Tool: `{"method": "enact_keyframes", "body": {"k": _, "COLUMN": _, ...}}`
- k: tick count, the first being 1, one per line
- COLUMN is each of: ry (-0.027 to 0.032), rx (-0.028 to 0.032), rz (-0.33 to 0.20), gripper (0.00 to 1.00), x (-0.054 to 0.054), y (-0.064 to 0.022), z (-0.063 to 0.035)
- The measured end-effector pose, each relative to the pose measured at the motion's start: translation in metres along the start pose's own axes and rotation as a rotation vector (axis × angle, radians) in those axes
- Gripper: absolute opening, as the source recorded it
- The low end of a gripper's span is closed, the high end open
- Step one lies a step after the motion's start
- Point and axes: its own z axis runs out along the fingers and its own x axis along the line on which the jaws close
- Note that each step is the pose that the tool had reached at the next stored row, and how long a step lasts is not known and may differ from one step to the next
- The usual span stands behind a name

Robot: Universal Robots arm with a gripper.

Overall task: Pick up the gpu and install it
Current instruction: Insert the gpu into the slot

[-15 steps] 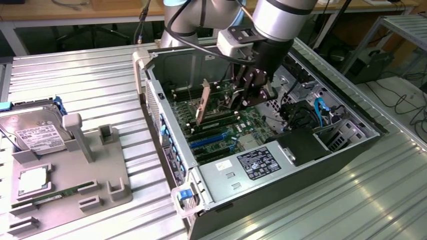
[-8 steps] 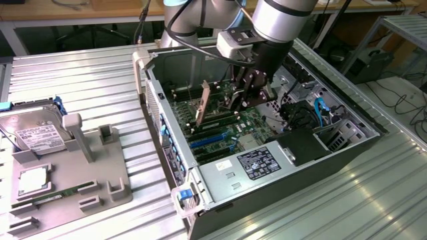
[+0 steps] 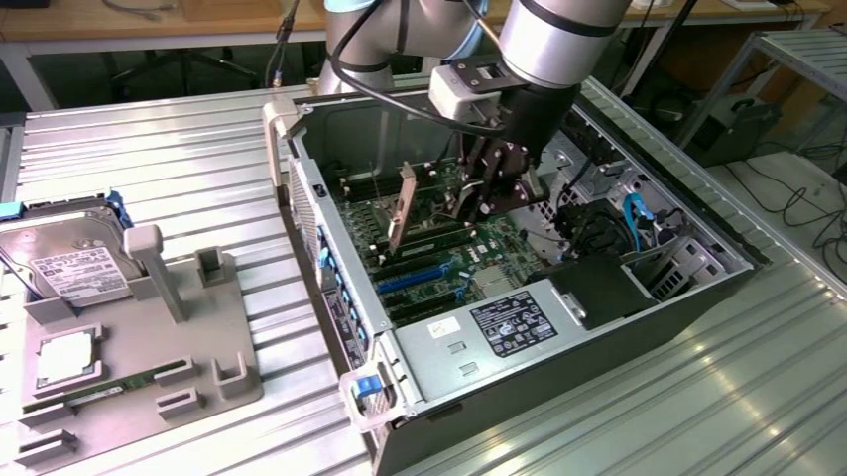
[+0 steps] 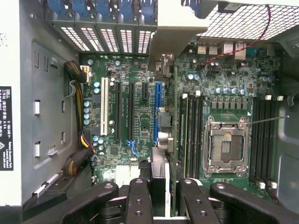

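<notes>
My gripper (image 3: pixel 485 198) is down inside the open computer case (image 3: pixel 331 297) and shut on the gpu (image 3: pixel 443 213), a thin dark card held upright on edge over the green motherboard (image 3: pixel 457 263). The card's pale bracket strip (image 3: pixel 407 203) points toward the case's rear wall. In the wrist view the gpu (image 4: pixel 162 140) shows edge-on between the black fingers (image 4: pixel 138 198). It runs right beside the blue expansion slot (image 4: pixel 157 105), with its bracket (image 4: pixel 175 32) at the slotted rear panel. Whether its lower edge touches the slot I cannot tell.
Memory sticks (image 4: pixel 191 135) and the open processor socket (image 4: pixel 227 142) lie close beside the card. A fan and cables (image 3: pixel 636 223) crowd the case's other end. At the exterior view's left a grey fixture (image 3: pixel 146 367) holds a hard drive (image 3: pixel 73 263) and a memory stick (image 3: pixel 113 389).
</notes>
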Motion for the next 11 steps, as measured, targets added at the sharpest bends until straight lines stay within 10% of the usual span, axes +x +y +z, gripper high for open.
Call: {"method": "enact_keyframes", "body": {"k": 11, "ry": -0.0002, "rx": 0.0, "rz": 0.0, "gripper": 0.28, "x": 0.0014, "y": -0.0001, "z": 0.0026}}
